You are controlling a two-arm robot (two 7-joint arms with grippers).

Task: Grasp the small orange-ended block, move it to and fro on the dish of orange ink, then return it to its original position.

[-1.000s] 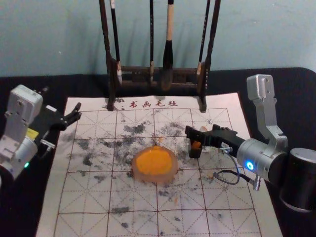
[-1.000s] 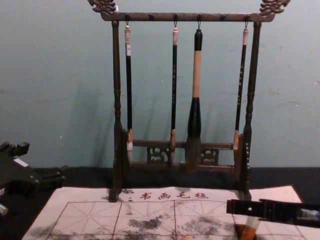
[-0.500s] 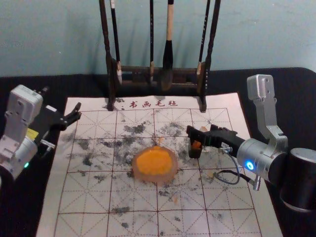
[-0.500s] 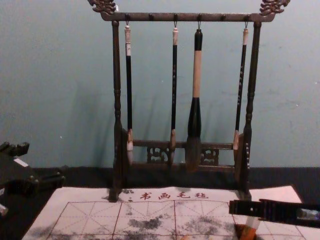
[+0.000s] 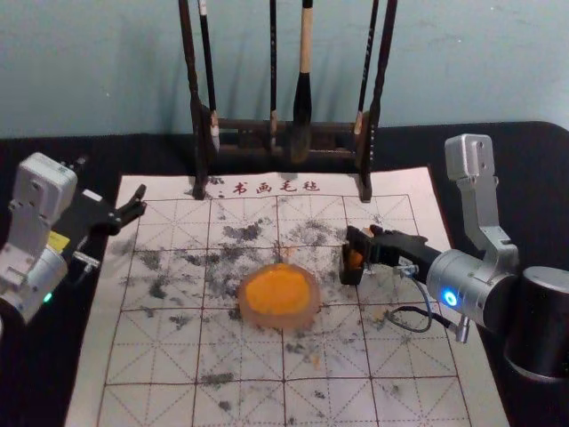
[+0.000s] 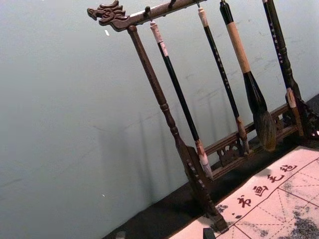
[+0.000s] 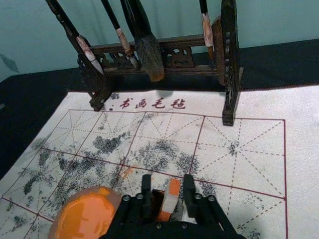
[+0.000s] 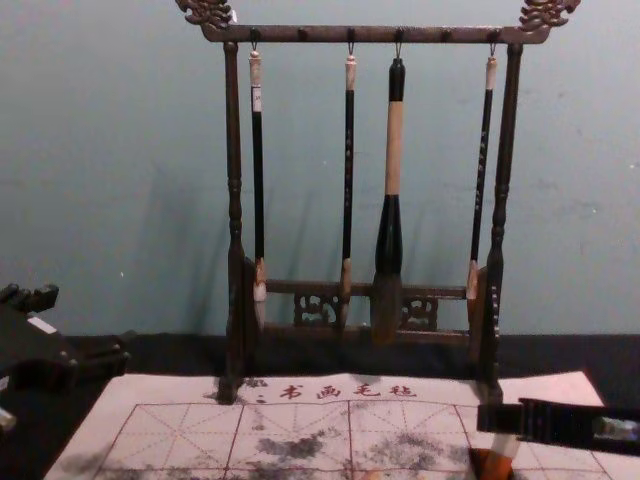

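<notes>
Reaching in over the mat from the 3 o'clock side, the right gripper [image 5: 356, 236] sits at about 2 o'clock from the ink dish [image 5: 313, 318], its fingers parted on either side of the small orange-ended block [image 7: 171, 199], which lies between them in the right wrist view, slightly tilted. They have not closed on it: a gap shows between the block and at least one finger. A dark holder [image 5: 351, 275] is right at the block, also at 2 o'clock from the dish; whether the block stands in it or just against it, I can't tell. Orange ink [image 5: 277, 292] covers the middle of the dish. The left gripper [image 5: 112, 178] is parked at 10 o'clock from the dish, near the mat's edge, with its fingers spread and nothing between them. The gridded felt mat [image 5: 160, 360], blotched with dark stains, lies on a black cloth [image 5: 538, 187]. At 12 o'clock from the dish, the carved wooden brush rack [image 8: 235, 150] stands upright with four brushes hanging from it, the thickest [image 8: 389, 235] having a pale band on its handle.
</notes>
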